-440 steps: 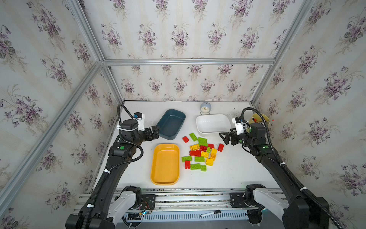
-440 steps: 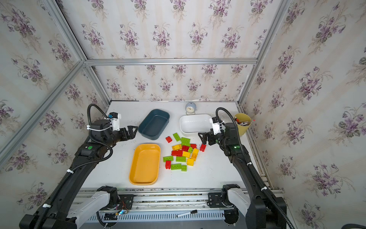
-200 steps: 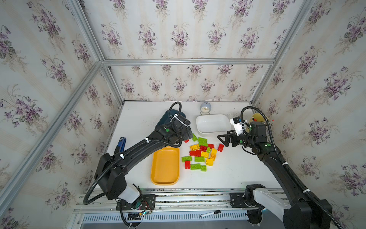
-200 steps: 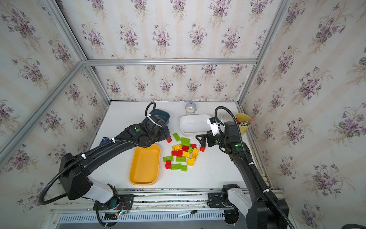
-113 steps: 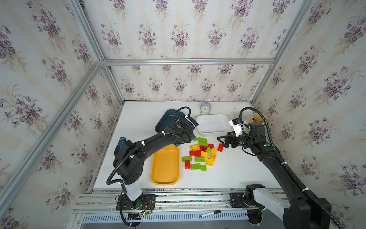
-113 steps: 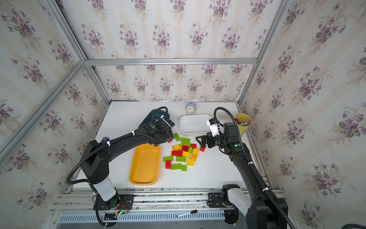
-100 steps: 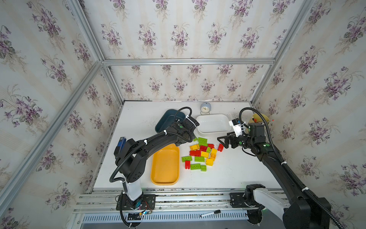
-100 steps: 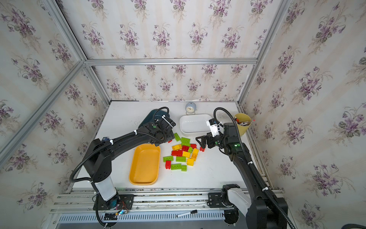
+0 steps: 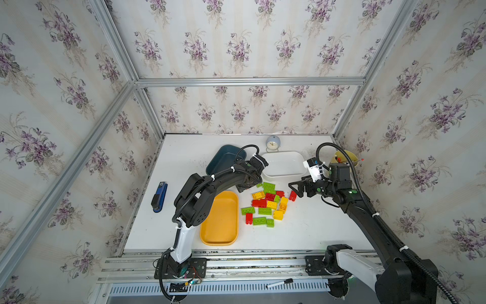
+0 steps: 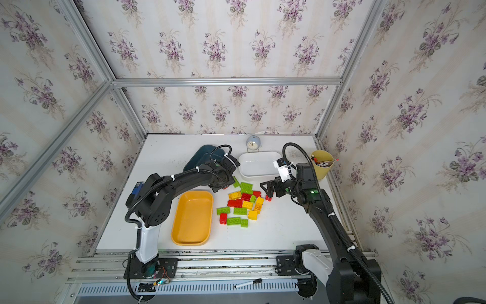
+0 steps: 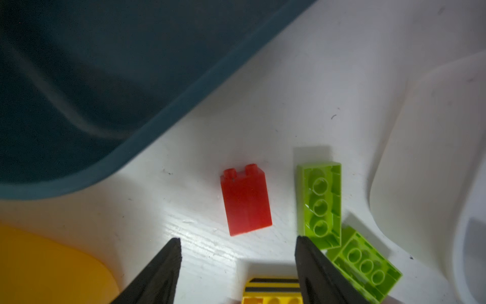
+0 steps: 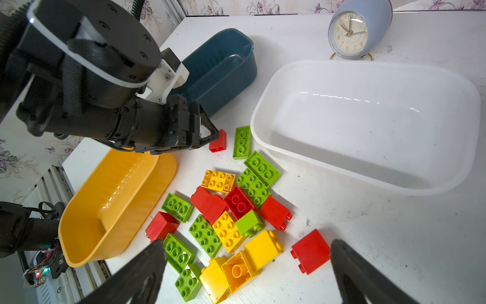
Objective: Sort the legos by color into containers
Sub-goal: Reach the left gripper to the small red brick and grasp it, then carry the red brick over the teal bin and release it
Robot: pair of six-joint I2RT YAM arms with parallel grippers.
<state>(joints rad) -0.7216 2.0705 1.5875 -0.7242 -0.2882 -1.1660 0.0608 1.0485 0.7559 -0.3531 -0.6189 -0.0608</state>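
The legos [image 9: 265, 204] lie in a loose red, green and yellow pile in the middle of the table, seen in both top views. My left gripper [image 11: 238, 240] is open and low over the table. A lone red brick [image 11: 246, 200] lies just beyond its fingertips, outside the jaws, beside the dark blue tray [image 11: 79, 79]. My right gripper [image 12: 247, 244] stands wide open over the pile's right edge, with another red brick [image 12: 311, 250] near one finger. The three containers are empty: dark blue tray [image 9: 223, 163], yellow tray [image 9: 221, 221] and white tray [image 9: 284, 164].
Two green bricks [image 11: 319, 202] lie close beside one left finger, with a yellow brick [image 11: 273, 292] under the jaws. A blue clock [image 9: 272, 143] stands at the back and a yellow pen cup [image 9: 345, 158] at the right wall. A blue stapler [image 9: 159, 197] lies at the left.
My left arm has swung from the table's left side across to the pile's far-left corner, come down by the lone red brick, and its jaws have narrowed. The right arm has barely moved.
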